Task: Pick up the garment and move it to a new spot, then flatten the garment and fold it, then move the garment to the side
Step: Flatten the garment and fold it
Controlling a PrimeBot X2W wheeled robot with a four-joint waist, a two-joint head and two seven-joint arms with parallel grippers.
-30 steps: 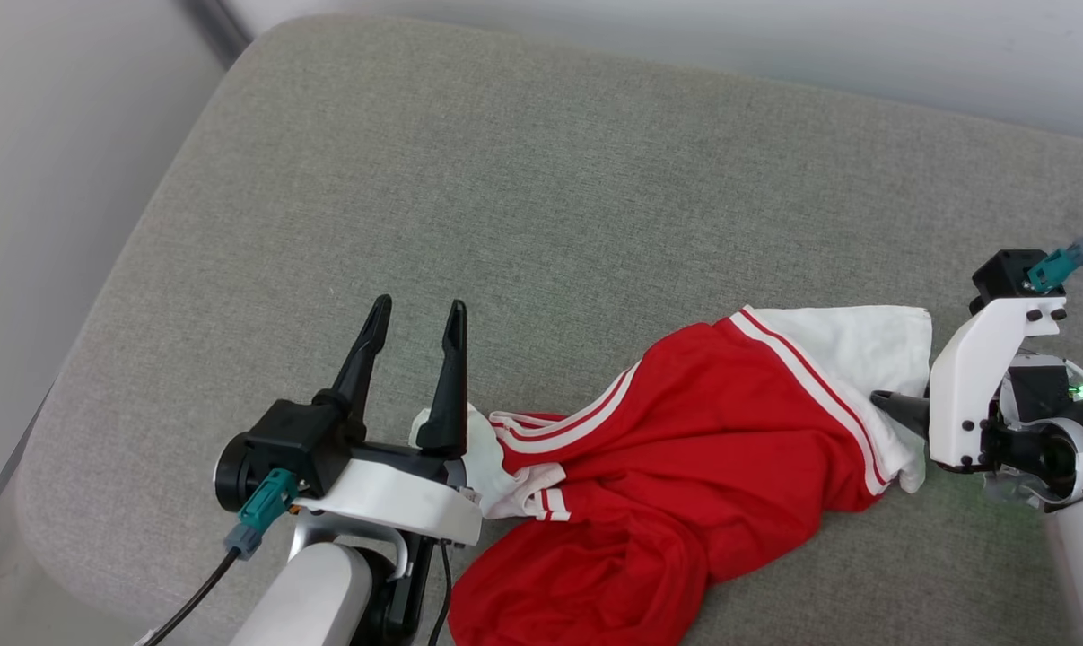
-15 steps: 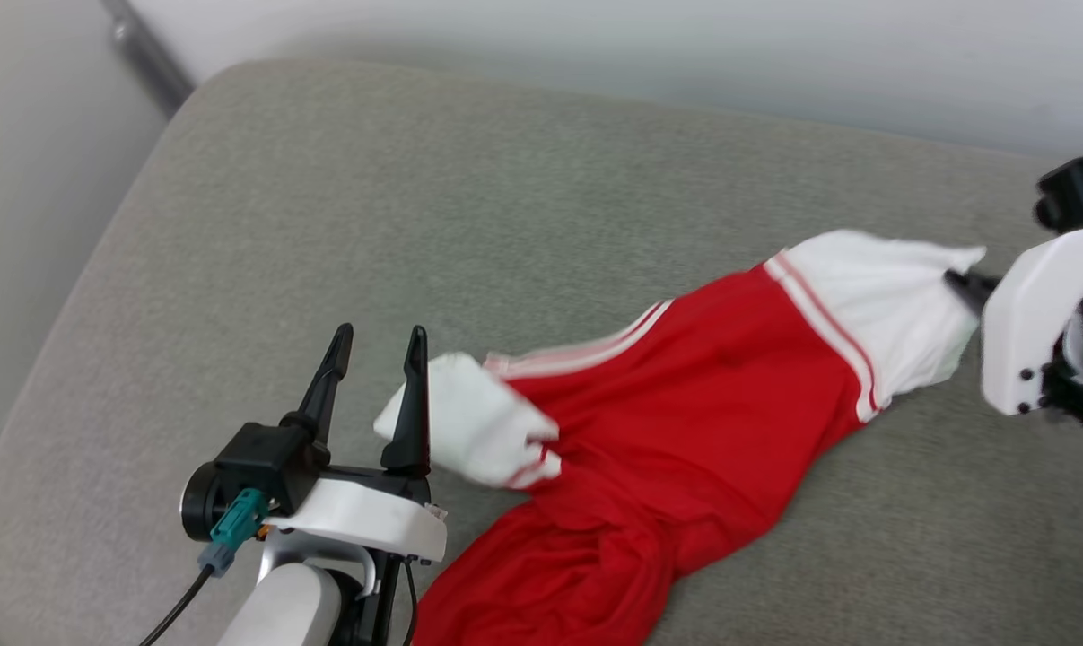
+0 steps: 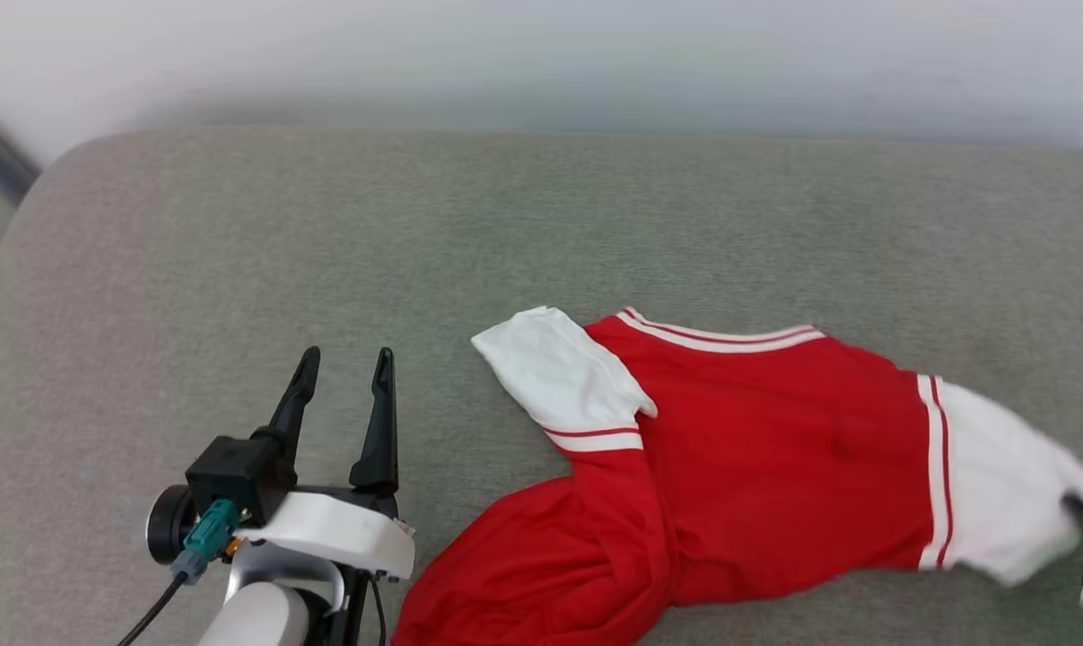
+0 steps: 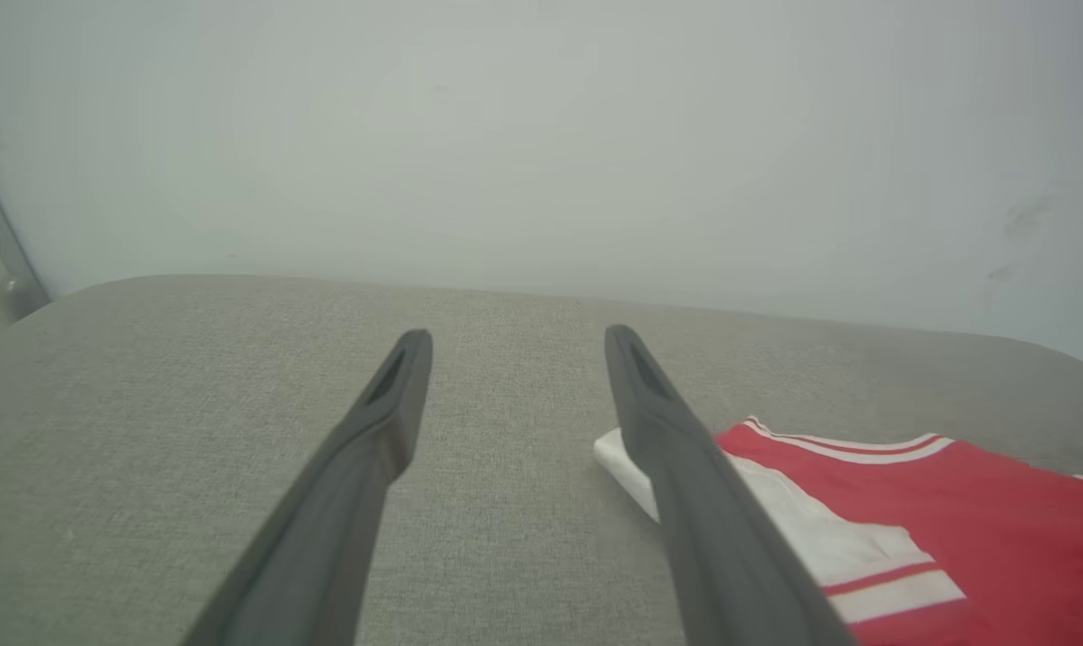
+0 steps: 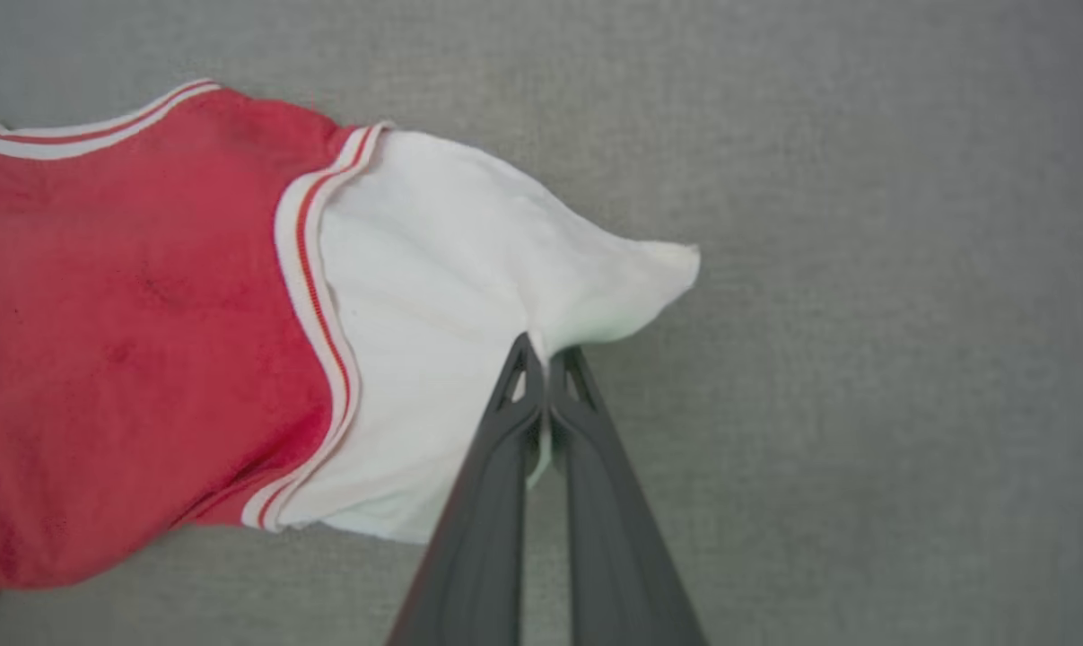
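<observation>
Because the right jaws are pinched shut on the edge of its white sleeve end, the bright red short-sleeved shirt of soft fabric (image 3: 774,467) lies drawn out from them in a long, fairly flat band. It stretches from the closed tips towards the left jaws. In the right wrist view the two dark fingers (image 5: 496,502) meet with a fold of white cloth between them, and the striped border and the red body (image 5: 146,314) trail off beyond. This looks like a grip meant for dragging, with the cloth's own weight pulling the creases out as it slides. The other white sleeve lies at the edge of the red chest, just beside the left jaws on their right-hand side and clear of them. The hem sags towards the base of that arm.

The left jaws stand wide open and hold nothing, with their long dark fingers (image 3: 375,422) hovering above the bare grey-green woven cushion (image 3: 236,233). They seem to wait for a corner to take.

A second ago the shirt was bunched and its near sleeve lay below the left jaws. The right jaws were only at the far sleeve, with their grip not visible. Now the shirt is stretched and sits away from the left jaws. The head camera has also swung, which brings the pale wall (image 3: 541,63) across the top.
</observation>
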